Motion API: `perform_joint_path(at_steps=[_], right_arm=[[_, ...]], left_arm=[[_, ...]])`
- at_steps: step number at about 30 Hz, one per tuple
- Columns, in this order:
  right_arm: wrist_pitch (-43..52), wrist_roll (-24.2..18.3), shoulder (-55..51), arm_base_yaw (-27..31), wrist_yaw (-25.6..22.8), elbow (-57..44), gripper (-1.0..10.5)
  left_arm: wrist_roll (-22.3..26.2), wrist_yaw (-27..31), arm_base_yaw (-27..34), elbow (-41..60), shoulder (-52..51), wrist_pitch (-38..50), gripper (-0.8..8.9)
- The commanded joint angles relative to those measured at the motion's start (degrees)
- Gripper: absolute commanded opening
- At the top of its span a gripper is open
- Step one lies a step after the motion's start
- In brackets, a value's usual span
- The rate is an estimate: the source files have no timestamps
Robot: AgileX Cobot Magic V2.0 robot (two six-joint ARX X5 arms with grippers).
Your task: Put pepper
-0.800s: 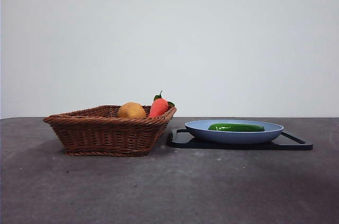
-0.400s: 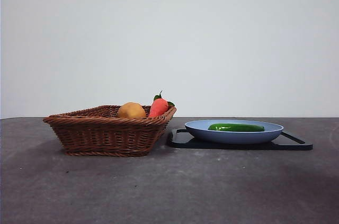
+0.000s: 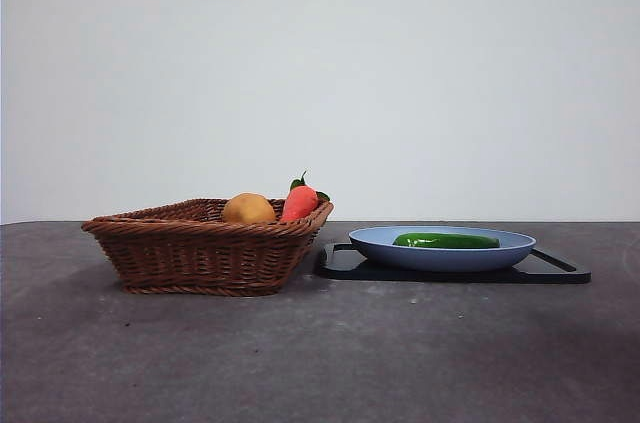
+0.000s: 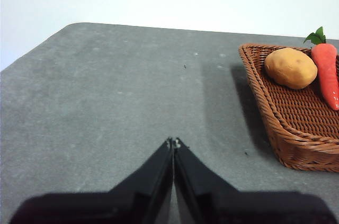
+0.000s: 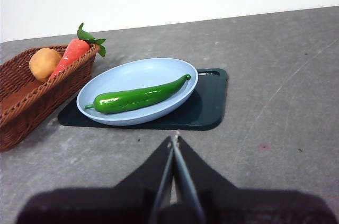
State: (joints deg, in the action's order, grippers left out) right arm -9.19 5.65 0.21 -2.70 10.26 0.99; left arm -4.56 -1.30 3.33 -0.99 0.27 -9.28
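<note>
Front view isn't showing either arm. Right gripper [image 5: 174,142] is hovering w/ jaws pressed together, nothing btwn them, above bare table [image 5: 275,128] near the black tray [image 5: 206,107]. Pepper [image 5: 139,97] is lying flat in the blue plate [image 5: 132,73] on that tray, just beyond the tips, apart from them. Left gripper [image 4: 173,142] is sitting closed too, off to the side of the wicker basket [image 4: 286,134], which is cut off at frame edge, holding potato [image 4: 291,67] & carrot [image 4: 328,73].

The left gripper [image 4: 173,143] and the right gripper [image 5: 174,141] each have two smooth black jaws that narrow to thin pointed tips.
</note>
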Motion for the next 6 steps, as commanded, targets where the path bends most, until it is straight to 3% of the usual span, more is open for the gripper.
perform_joint_path(at_steps=[1, 6], right_arm=[[-0.2, 0.9, -0.2, -0.1, -0.2, -0.5, 0.1], [-0.2, 0.9, -0.2, -0.1, -0.2, -0.5, 0.1]], left_arm=[[-0.2, -0.3, 0.2, 0.6, -0.2, 0.7, 0.08], [-0.2, -0.3, 0.2, 0.6, -0.2, 0.7, 0.08]])
